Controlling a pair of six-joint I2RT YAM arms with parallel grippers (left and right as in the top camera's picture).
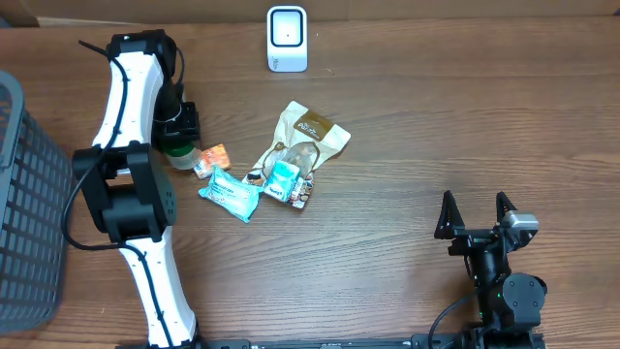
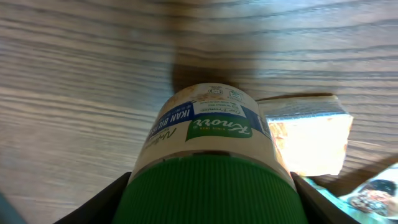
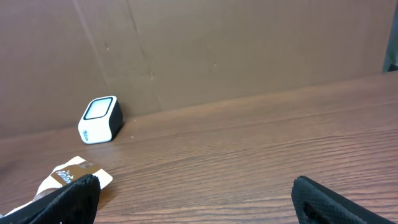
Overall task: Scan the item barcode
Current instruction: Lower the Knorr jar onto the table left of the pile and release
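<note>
The left gripper (image 1: 179, 131) is closed about halfway around the green cap of the Knorr jar (image 2: 205, 130). The jar sits at the left of the table (image 1: 407, 291), just beside an orange packet (image 1: 215, 155) and well apart from the white scanner (image 1: 287, 39). The right gripper (image 1: 477, 208) stands fully spread and empty, near the front edge.

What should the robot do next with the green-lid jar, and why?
Probably lift the jar straight up a little. The jaws of the left gripper hug its green cap on both sides, it sits low beside the packets, and the white scanner stands well away from it.
</note>
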